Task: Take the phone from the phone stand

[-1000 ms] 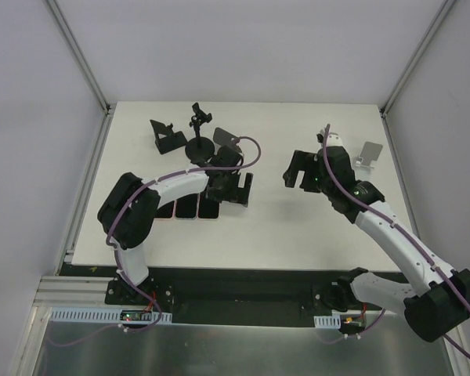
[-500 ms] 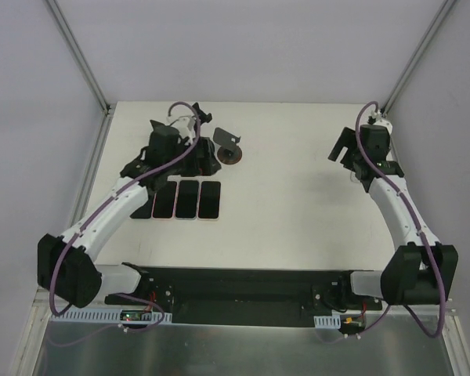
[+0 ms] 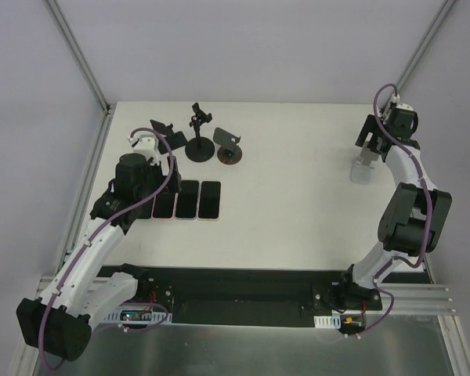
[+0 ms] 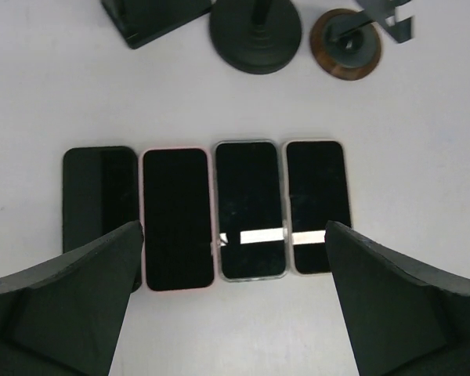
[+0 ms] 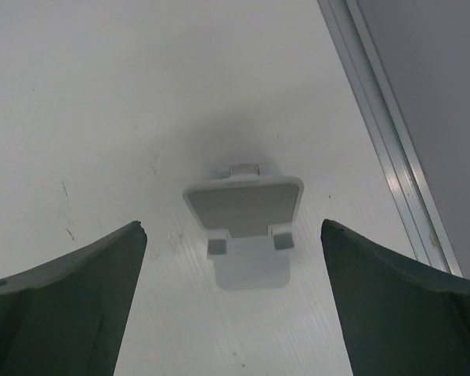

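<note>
Hovering: your left end effector (image 4: 233, 227) gapes over four phones (image 4: 249, 196), dark stands (image 4: 254, 23) behind; right end effector (image 5: 233, 225), released, over white stand (image 5: 243, 205).

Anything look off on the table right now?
Nothing spilled or askew, but no stand holds a phone: the white stand and three dark stands are empty, and the four phones lie flat in a row.

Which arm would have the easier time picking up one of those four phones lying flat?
Left. The left gripper hangs open directly over the row of phones, while the right gripper is open above the empty white stand on the far right, well away from them.
</note>
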